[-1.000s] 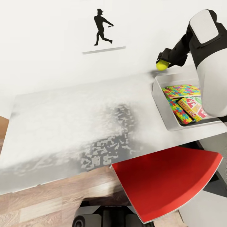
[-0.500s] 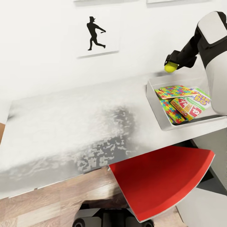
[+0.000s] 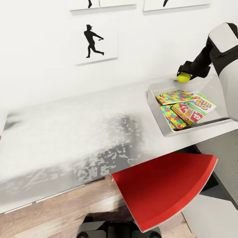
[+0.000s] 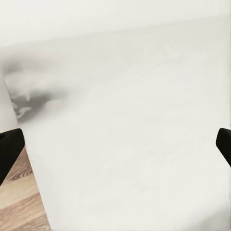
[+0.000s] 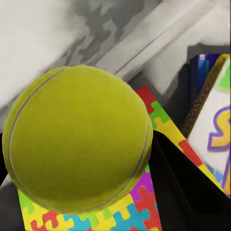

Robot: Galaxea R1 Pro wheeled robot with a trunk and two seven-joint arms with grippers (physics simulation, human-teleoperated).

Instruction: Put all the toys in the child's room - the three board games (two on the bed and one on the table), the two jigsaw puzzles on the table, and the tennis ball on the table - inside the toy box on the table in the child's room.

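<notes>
**Operator:** While the tennis ball (image 3: 184, 77) is pinched between the fingers of the right gripper (image 3: 185, 75), how is its position described relative to the toy box (image 3: 154, 99)?

**Technician:** The ball is held above the far rim of the toy box, at the wall side. In the right wrist view, the ball (image 5: 77, 139) is seen clamped, with a jigsaw puzzle (image 5: 120, 211) directly beyond it inside the box.

**Operator:** What is already stowed in the toy box?

**Technician:** Two jigsaw puzzles (image 3: 175, 97) and the Skip-Bo board game (image 3: 202, 103) are seen lying inside it. A further printed box (image 3: 187, 113) is lodged between them, and a blue edge (image 5: 199, 77) is seen beside the Skip-Bo box in the right wrist view; whether all three board games are present cannot be confirmed.

**Operator:** What is left?

**Technician:** The ball is judged to be the last item still outside the toy box; a release over the box is required. The stretch of table (image 3: 76, 132) left of the toy box is bare.

**Operator:** And the left gripper (image 4: 115, 149)?

**Technician:** Its fingers are spread wide over the table top, well away from the toy box, and nothing is held.
</notes>
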